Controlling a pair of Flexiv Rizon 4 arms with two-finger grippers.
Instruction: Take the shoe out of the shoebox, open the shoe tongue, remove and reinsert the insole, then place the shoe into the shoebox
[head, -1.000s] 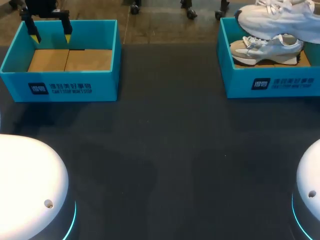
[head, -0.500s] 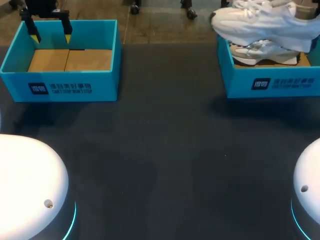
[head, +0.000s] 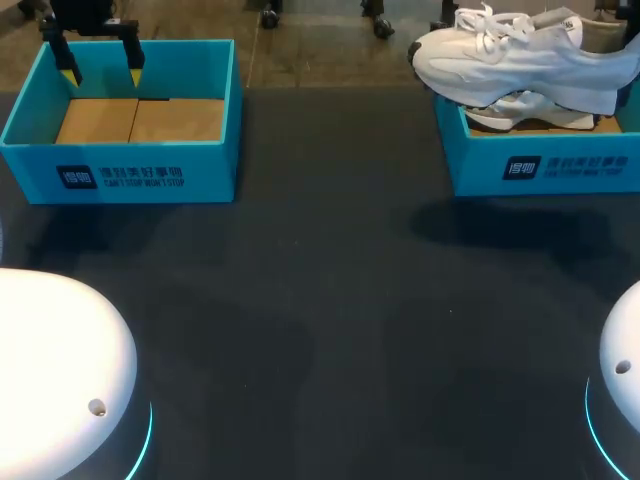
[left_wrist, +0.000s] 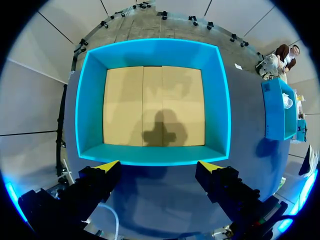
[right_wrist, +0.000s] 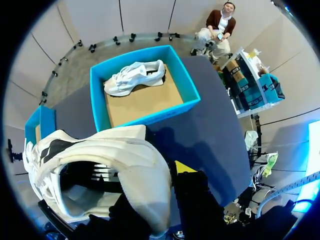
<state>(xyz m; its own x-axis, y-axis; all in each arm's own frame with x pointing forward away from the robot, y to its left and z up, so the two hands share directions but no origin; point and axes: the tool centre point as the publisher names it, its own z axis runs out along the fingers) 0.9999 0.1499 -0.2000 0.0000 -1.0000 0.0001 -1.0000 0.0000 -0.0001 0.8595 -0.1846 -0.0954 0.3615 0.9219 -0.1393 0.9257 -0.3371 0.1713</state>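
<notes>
2 teal shoeboxes (head: 120, 165) (head: 545, 170), 2 white sneakers: held sneaker (head: 520, 60) in right gripper (right_wrist: 155, 185), boxed sneaker (right_wrist: 132, 77) in the shoebox beneath it; 2 yellow-tipped grippers, left gripper (head: 102, 72) over the other shoebox

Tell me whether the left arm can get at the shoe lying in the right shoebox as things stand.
Probably not. The left claw hangs open over the empty box at the left of the table, far across from the boxed shoe, and the lifted shoe hangs over the right shoebox.
</notes>
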